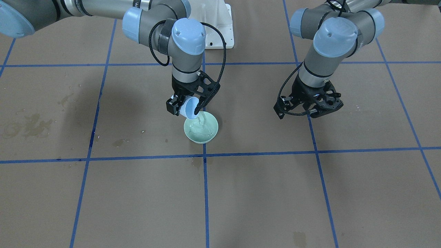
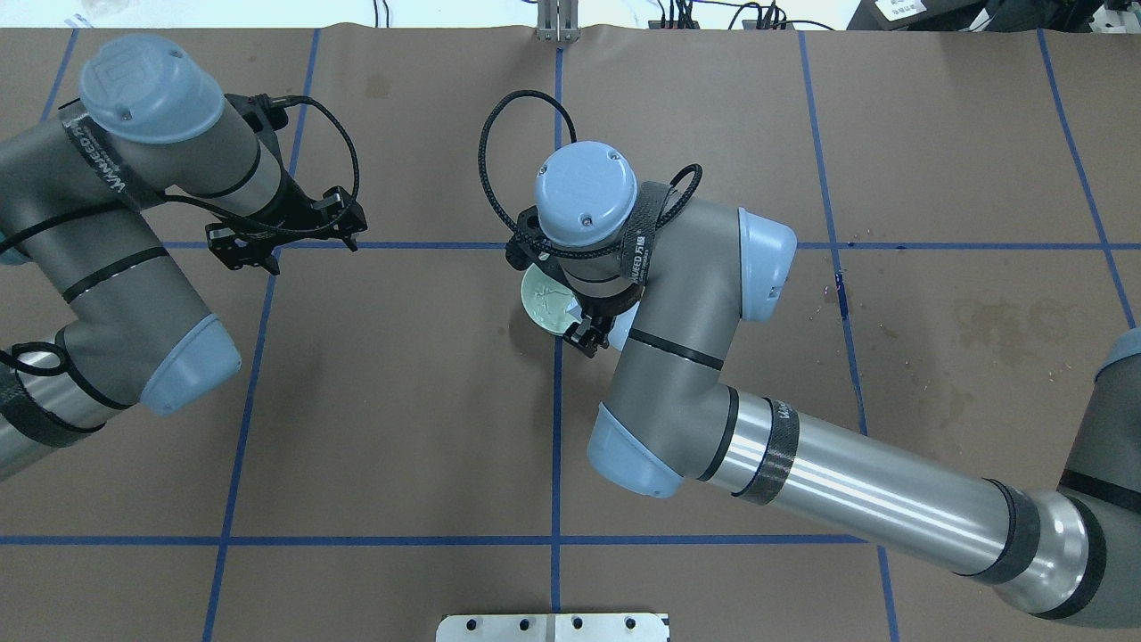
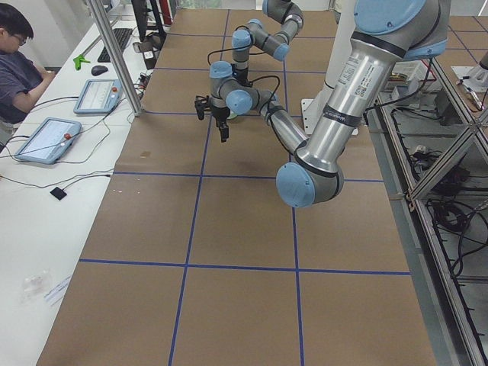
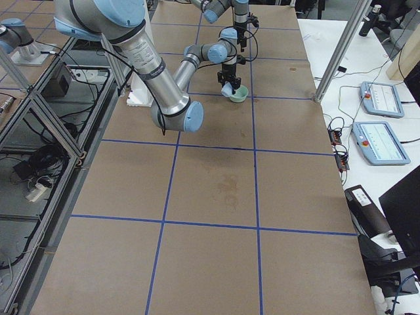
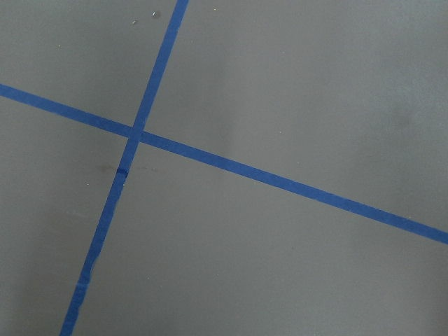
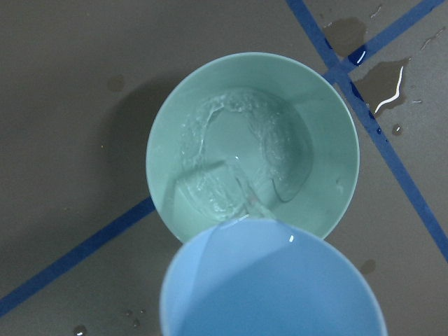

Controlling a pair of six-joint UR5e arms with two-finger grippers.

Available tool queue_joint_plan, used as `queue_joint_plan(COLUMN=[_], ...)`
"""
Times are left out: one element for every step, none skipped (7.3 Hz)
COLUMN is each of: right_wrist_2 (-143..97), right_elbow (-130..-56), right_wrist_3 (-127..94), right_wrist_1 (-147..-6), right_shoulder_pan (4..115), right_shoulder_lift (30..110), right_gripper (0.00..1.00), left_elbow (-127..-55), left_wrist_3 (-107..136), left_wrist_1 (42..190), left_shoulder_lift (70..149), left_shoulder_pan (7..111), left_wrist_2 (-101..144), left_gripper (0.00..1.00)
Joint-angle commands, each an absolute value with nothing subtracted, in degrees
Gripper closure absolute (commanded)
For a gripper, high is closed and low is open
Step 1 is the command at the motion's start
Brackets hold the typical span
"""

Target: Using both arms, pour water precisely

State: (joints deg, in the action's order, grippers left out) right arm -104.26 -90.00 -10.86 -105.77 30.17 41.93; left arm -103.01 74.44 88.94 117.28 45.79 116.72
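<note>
My right gripper (image 1: 185, 109) is shut on a pale blue cup (image 1: 190, 106) and holds it tilted over a mint-green bowl (image 1: 216, 132) near the table's middle. A thin stream of water (image 6: 245, 196) runs from the cup's lip (image 6: 273, 287) into the bowl (image 6: 175, 140), where rippled water (image 6: 238, 147) lies. In the overhead view the right wrist hides most of the bowl (image 2: 542, 299). My left gripper (image 1: 303, 110) hangs over bare table well to the side, apart from the bowl; it looks open and empty and also shows overhead (image 2: 258, 250).
Small puddles (image 6: 381, 84) lie on the blue tape beside the bowl. Dark dried stains (image 1: 27, 125) mark the brown paper on my right side. A white pedestal (image 1: 220, 31) stands at the robot's base. An operator (image 3: 19, 61) sits beyond the table with tablets (image 3: 46, 137).
</note>
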Motion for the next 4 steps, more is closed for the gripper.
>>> queue_joint_plan(right_wrist_2=[-104.41, -104.41, -104.41, -104.41], right_elbow=[-90.0, -89.39, -87.82, -87.37], right_wrist_3=[-9.85, -9.76, -9.58, -9.15], right_wrist_1=[-108.71, -109.59, -109.95, -109.95], right_shoulder_pan=[30.23, 30.23, 30.23, 30.23], right_shoulder_lift=[41.05, 40.52, 39.13, 38.76], right_gripper=[1.0, 1.0, 1.0, 1.0], left_elbow=[-103.01, -103.01, -103.01, -103.01], left_wrist_3=[74.44, 74.44, 74.44, 74.44], left_wrist_1=[88.95, 88.95, 88.95, 88.95], left_shoulder_lift=[117.25, 117.25, 117.25, 117.25], left_shoulder_pan=[45.79, 45.79, 45.79, 45.79], left_wrist_2=[116.72, 116.72, 116.72, 116.72], left_gripper=[0.0, 0.0, 0.0, 0.0])
